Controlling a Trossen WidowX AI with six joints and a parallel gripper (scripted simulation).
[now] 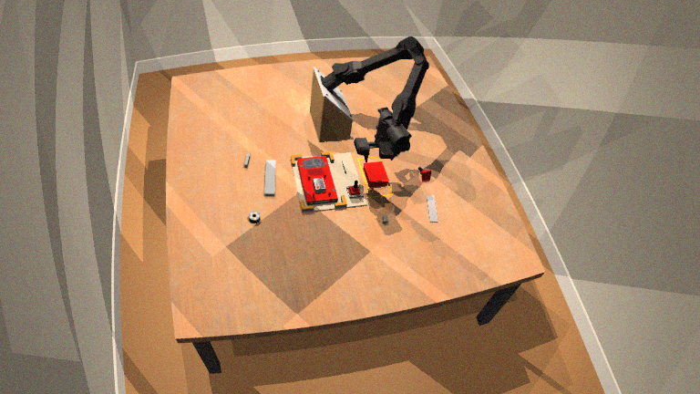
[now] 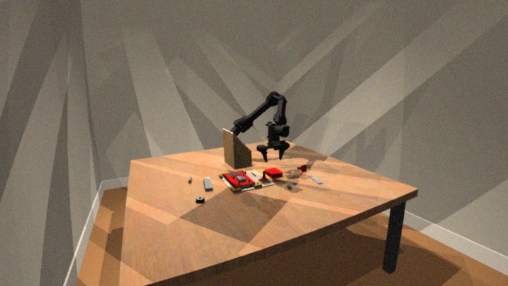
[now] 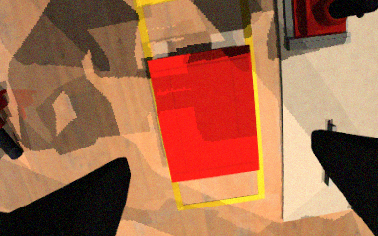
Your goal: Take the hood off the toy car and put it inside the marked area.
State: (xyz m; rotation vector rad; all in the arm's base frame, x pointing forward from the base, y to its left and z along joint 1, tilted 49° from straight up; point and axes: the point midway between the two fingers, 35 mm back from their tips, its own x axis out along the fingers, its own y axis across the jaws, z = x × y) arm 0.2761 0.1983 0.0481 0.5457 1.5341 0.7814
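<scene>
The red hood (image 1: 375, 173) (image 2: 274, 172) (image 3: 212, 118) lies flat on the table within the yellow outline of the marked area (image 3: 221, 202). In the wrist view its long sides run close along the outline's side lines, and a strip of table shows between its near edge and the outline. The toy car (image 1: 309, 178) (image 2: 233, 176) sits to the left with its grey engine block exposed. My gripper (image 2: 273, 159) (image 3: 220, 153) is open and empty, pointing down above the hood. Its fingers are well apart, one on each side of the hood, and touch nothing.
A cream board (image 1: 346, 183) (image 3: 305, 187) lies between car and outline, bearing a red part with a black post (image 1: 355, 191) (image 2: 264, 177). Another red part (image 1: 425, 175) and a grey strip (image 1: 432, 209) lie right. A grey bar (image 1: 270, 178) and a wheel (image 1: 253, 216) lie left.
</scene>
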